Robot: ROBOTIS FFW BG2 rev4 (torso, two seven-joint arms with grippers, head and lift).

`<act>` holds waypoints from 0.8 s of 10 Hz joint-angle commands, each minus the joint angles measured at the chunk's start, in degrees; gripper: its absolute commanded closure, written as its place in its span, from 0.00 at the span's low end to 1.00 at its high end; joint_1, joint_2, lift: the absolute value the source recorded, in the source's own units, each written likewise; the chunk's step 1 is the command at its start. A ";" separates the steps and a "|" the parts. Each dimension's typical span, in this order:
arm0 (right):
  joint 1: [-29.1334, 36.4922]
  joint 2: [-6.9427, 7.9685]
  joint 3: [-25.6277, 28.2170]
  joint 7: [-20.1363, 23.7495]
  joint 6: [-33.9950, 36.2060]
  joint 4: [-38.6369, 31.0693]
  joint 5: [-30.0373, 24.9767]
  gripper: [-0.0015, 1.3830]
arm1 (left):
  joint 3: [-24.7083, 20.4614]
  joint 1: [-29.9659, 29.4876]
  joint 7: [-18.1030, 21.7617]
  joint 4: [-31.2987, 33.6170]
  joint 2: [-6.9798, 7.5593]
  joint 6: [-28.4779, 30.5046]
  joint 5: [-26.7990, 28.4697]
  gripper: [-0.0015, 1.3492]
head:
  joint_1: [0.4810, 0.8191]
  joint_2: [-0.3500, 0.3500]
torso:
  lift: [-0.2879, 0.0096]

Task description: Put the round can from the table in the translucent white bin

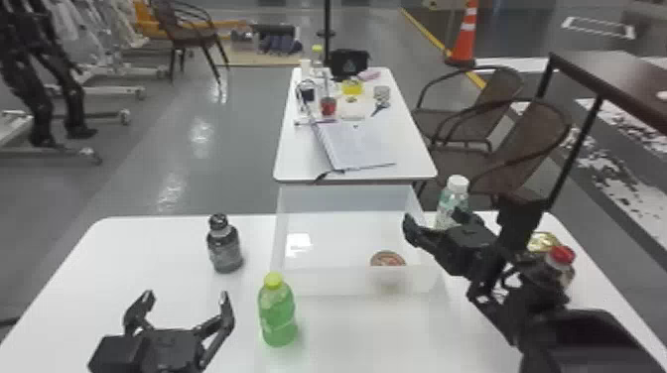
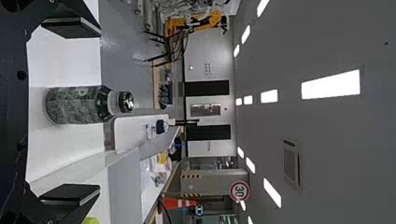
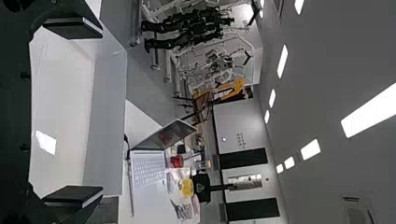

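A round can (image 1: 388, 259) with a reddish-brown top lies inside the translucent white bin (image 1: 355, 282), near its front right corner and partly behind the front wall. My right gripper (image 1: 434, 219) is over the bin's right side, up and to the right of that can, its fingers apart and holding nothing. In the right wrist view, the same gripper (image 3: 72, 112) spans part of the bin (image 3: 107, 112). My left gripper (image 1: 186, 297) stands open at the table's front left, left of the green bottle. The left wrist view has this gripper (image 2: 70, 112) with a dark bottle beyond its fingers.
A dark bottle (image 1: 225, 248) stands left of the bin, a green bottle (image 1: 278, 317) before it. Right of the bin are a white-capped bottle (image 1: 451, 201), a gold-coloured item (image 1: 543, 241) and a red-capped bottle (image 1: 561, 263) beside my right arm. A second table (image 1: 298, 158) lies behind.
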State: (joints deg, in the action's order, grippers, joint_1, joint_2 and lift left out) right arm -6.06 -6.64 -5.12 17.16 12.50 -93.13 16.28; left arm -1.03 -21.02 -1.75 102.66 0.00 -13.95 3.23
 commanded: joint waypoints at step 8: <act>28.73 1.45 1.86 -12.33 -8.81 -16.38 -3.09 0.08 | 0.24 -0.16 -0.18 0.26 -0.15 -0.29 -0.16 0.10 | 0.20 0.50 | 0.63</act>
State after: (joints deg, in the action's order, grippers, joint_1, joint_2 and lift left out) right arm 21.17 -5.18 -3.28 4.89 3.70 -108.83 13.38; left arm -0.81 -21.12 -1.93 102.92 0.00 -14.29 3.02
